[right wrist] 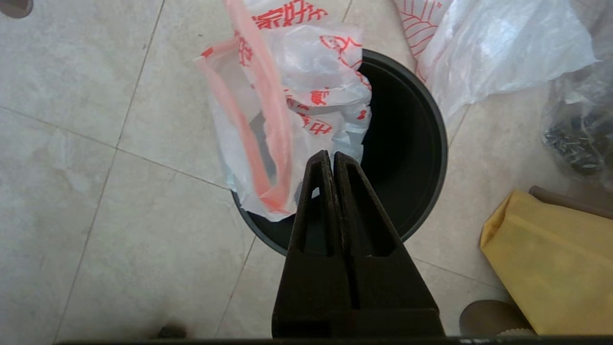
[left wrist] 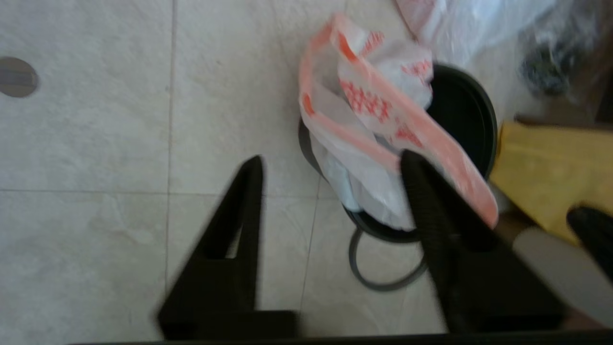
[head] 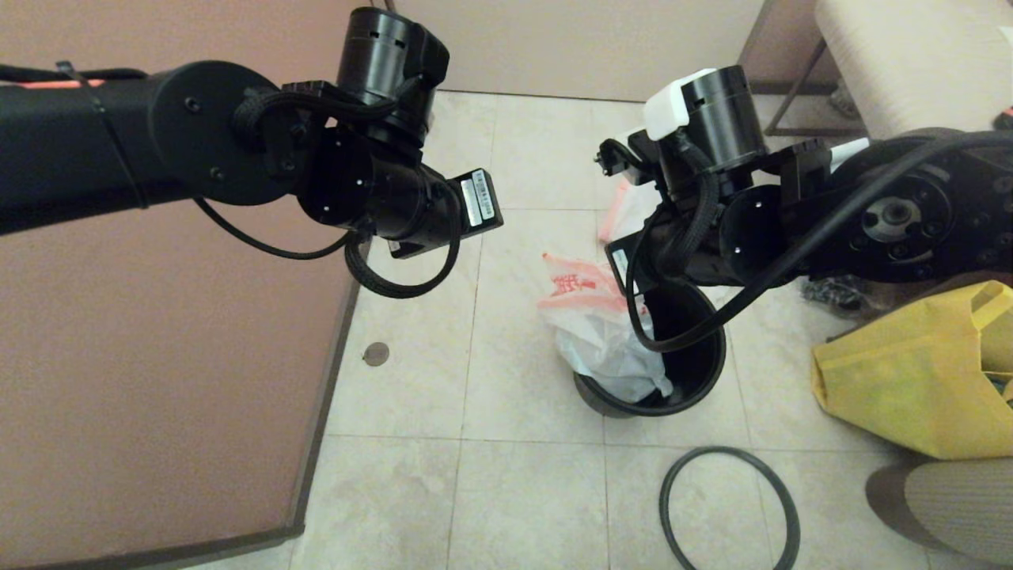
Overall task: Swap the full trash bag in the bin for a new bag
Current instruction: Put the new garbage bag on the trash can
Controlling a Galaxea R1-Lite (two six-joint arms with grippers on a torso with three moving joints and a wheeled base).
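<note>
The black bin (head: pixel 696 372) stands on the tiled floor. A white bag with an orange-red hem and red print, the new bag (head: pixel 589 317), hangs over the bin's left rim, partly inside, hem sticking up. A second white printed bag, the full trash bag (head: pixel 625 210), lies on the floor behind the bin. The dark grey ring (head: pixel 663 499) lies on the floor in front of the bin. My left gripper (left wrist: pixel 330 167) hovers open, left of the bin and above it. My right gripper (right wrist: pixel 328 158) is shut over the bin's mouth (right wrist: pixel 412 143) beside the new bag (right wrist: pixel 287 105), with nothing visible between its fingers.
A yellow cloth tote (head: pixel 902 380) sits right of the bin. A clear wrinkly bag with dark contents (head: pixel 831 293) lies behind the tote. A brown wall panel (head: pixel 158 356) runs along the left. A small round floor drain (head: pixel 376 353) lies left of the bin.
</note>
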